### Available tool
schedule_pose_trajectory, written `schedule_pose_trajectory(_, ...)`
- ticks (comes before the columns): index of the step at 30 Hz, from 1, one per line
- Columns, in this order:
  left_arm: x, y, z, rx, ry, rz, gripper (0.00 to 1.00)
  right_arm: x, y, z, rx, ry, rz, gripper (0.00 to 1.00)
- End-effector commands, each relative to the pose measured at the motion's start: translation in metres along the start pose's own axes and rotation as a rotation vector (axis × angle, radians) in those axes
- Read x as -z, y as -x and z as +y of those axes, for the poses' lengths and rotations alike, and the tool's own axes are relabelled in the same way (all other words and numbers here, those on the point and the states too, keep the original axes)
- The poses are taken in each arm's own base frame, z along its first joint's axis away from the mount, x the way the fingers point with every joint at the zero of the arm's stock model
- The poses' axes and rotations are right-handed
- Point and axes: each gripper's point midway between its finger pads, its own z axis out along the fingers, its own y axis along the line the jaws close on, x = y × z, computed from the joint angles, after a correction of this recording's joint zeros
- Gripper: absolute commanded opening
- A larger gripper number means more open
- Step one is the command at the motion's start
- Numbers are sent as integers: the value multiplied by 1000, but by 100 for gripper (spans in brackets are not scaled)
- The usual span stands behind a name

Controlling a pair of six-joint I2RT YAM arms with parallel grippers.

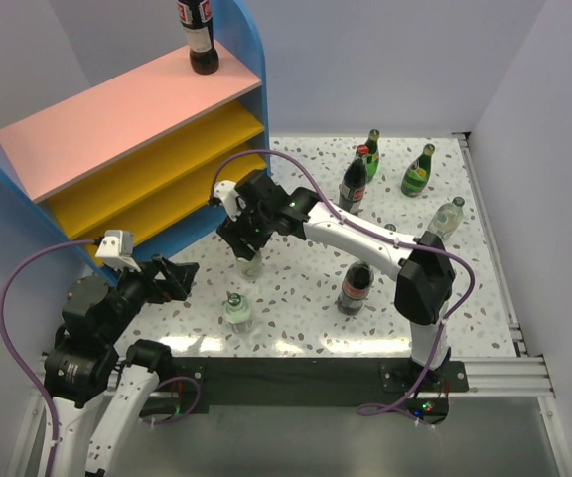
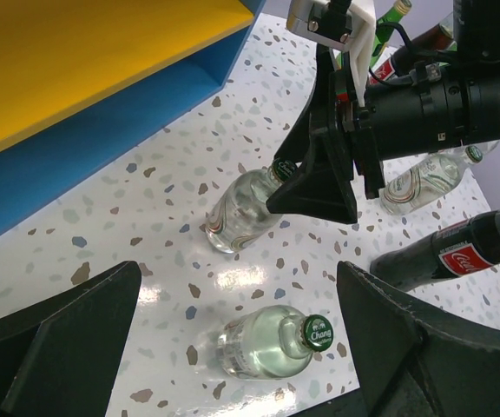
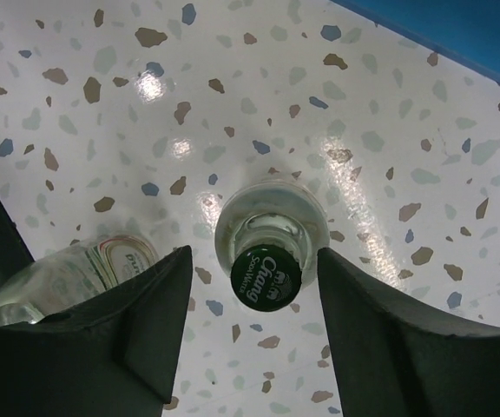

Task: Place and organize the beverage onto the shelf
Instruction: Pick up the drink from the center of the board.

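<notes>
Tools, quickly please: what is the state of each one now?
Left tool: open, empty.
Right tool: open, astride the clear bottle, gaps visible on both sides.

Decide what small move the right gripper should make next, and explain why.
Probably close fully on the clear bottle: the right gripper straddles its green cap, gaps show on both sides of it, and the bottle stands upright on the table.

The right arm (image 1: 356, 238) rose from its base at the near edge of the tabletop (image 1: 301, 316), bent at a raised elbow and stretched left. The right gripper (image 3: 252, 261) pointed down at a slant over the left-middle of the tabletop, jaws parted. The left arm (image 1: 92, 333) sat folded low by the near left corner. The left gripper (image 2: 239, 278) was angled forward and down, its fingers (image 2: 68, 326) spread wide.
</notes>
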Motion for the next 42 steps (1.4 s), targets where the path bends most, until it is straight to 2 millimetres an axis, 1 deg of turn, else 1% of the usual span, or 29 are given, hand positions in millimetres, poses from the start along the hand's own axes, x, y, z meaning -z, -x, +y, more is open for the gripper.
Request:
schedule_pose_trajectory(1,-2,5,-1,10,-4,-30,100,8,26,2,10,-9,-78,62)
schedule_pose_trajectory(6,-3,5,-1,8,-7,-29,100,6,26,2,14,-9,-77,52)
schedule_pose_trajectory(10,-4,5,-1,7,-10,-29,100,2,25,2,12,-9,-67,50)
schedule_pose_trajectory(14,-3,5,-2,6,-17,-33,100,0,24,2,12,-6,-65,43)
schedule_pose_trajectory(16,-2,5,-3,5,-21,-38,100,1,25,2,11,-2,-65,38)
schedule_pose_trajectory(21,-2,4,-5,-3,-40,-51,100,0,23,4,15,7,-59,29)
schedule_pose_trajectory(22,-3,4,-5,-8,-43,-51,100,0,24,5,18,13,-60,25)
schedule_pose_trajectory(24,-3,4,-6,-15,-54,-53,100,1,24,5,26,13,-60,20)
schedule_pose_trajectory(27,-5,4,-7,-33,-70,-64,100,9,31,4,49,14,-77,11)
schedule_pose_trajectory(29,-6,7,-11,-47,-92,-81,100,19,39,4,77,13,-99,7)
schedule_pose_trajectory(30,-8,6,-11,-55,-100,-81,100,23,41,5,88,18,-102,2)
schedule_pose_trajectory(31,-10,9,-14,-72,-118,-95,100,29,45,4,118,19,-114,0)
schedule_pose_trajectory(33,-14,8,-18,-75,-144,-86,100,43,50,2,128,21,-132,0)
schedule_pose_trajectory(34,-17,11,-22,-83,-165,-97,100,48,50,0,141,29,-135,0)
schedule_pose_trajectory(35,-21,8,-27,-88,-199,-76,100,57,52,-5,133,29,-150,0)
schedule_pose_trajectory(36,-25,6,-28,-91,-210,-67,100,62,53,-5,129,44,-156,0)
schedule_pose_trajectory(37,-29,8,-30,-92,-224,-72,100,67,53,-12,123,46,-164,0)
schedule_pose_trajectory(38,-35,5,-33,-90,-242,-44,100,76,53,-13,118,51,-172,0)
schedule_pose_trajectory(39,-41,7,-35,-91,-254,-40,100,81,52,-18,111,68,-177,0)
schedule_pose_trajectory(40,-41,9,-38,-96,-272,-48,100,86,52,-19,112,76,-182,0)
schedule_pose_trajectory(42,-51,4,-42,-91,-306,-14,100,99,50,-24,101,82,-195,0)
